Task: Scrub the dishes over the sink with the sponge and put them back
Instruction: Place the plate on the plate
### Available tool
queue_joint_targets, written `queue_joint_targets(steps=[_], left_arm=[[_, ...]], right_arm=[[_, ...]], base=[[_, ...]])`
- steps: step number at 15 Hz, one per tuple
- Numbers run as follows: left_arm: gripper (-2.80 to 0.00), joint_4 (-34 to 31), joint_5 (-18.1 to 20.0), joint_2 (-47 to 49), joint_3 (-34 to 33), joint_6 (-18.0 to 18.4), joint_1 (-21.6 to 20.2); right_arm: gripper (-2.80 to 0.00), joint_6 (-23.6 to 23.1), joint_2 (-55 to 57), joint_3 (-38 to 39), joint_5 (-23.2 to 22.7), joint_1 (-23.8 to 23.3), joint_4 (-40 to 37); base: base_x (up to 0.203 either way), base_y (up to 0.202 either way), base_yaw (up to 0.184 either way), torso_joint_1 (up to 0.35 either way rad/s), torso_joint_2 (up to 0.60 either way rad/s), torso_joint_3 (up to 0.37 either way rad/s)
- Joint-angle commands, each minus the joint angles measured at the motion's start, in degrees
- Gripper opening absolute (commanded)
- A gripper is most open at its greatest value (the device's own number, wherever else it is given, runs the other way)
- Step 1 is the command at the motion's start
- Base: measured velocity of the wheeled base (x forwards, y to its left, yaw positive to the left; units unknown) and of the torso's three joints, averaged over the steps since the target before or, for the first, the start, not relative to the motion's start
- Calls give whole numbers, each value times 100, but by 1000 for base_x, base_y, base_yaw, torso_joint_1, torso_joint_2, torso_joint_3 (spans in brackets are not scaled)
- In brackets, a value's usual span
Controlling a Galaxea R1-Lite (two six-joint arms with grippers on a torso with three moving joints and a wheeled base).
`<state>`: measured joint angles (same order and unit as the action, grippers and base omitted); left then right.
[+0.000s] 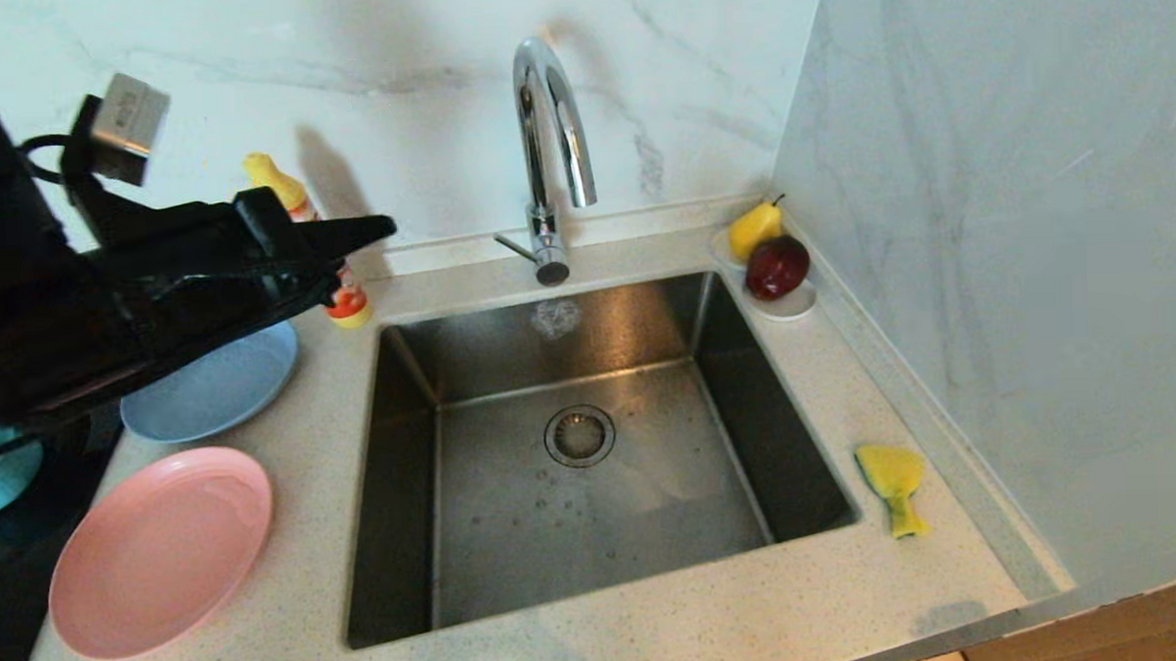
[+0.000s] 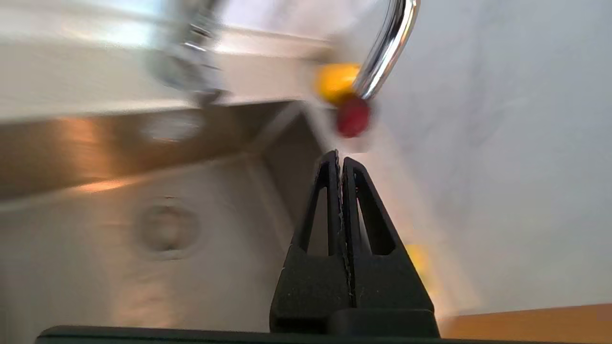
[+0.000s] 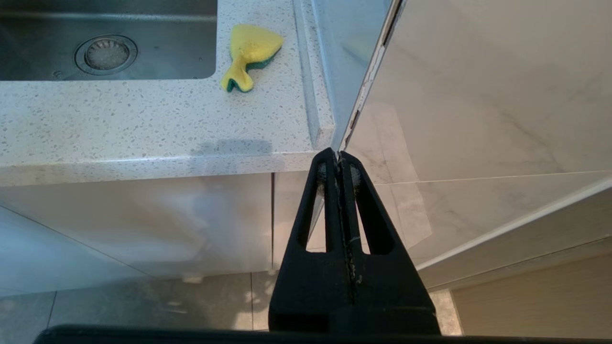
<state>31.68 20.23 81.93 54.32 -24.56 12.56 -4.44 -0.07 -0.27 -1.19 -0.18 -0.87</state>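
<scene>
You have two plates, pink (image 1: pixel 160 551) and blue (image 1: pixel 213 383), one sponge (image 1: pixel 893 484), and both tools, left (image 1: pixel 384 225) and right (image 3: pixel 339 155), pressed closed, holding nothing.

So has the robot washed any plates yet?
The washing looks done: the pink plate and blue plate lie on the counter left of the wet sink. The sponge sits on its right. The left claw, shut and empty, is raised over the blue plate. No scrubbing seems to remain.

Head view high above the sink (image 1: pixel 592 448); wrist views low, both sharing its drain (image 3: pixel 105 53) with it.
</scene>
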Motion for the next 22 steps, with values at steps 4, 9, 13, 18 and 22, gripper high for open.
queue_joint_targets(steps=[4, 9, 13, 18, 22], left_arm=[[-280, -1914, -2875, -1697, 206, 1174, 1], [-280, -3743, -4646, -2302, 1334, 2557, -19], [-280, -3797, -5447, -2052, 1729, 3069, -80], [-280, -3957, -5256, -748, 2762, 3318, -1423], [-280, -4412, -3522, 37, 3075, 2711, -2832]], right_arm=[[-280, -6, 7, 0, -4, 1, -1], [-280, -13, 7, 0, -4, 1, -1], [-280, -5, 7, 0, -4, 1, -1], [-280, -5, 7, 0, -4, 1, -1], [-280, -5, 7, 0, -4, 1, -1]], base=[[0, 0, 0, 0, 0, 0], [0, 0, 0, 0, 0, 0], [0, 0, 0, 0, 0, 0], [0, 0, 0, 0, 0, 0], [0, 0, 0, 0, 0, 0]])
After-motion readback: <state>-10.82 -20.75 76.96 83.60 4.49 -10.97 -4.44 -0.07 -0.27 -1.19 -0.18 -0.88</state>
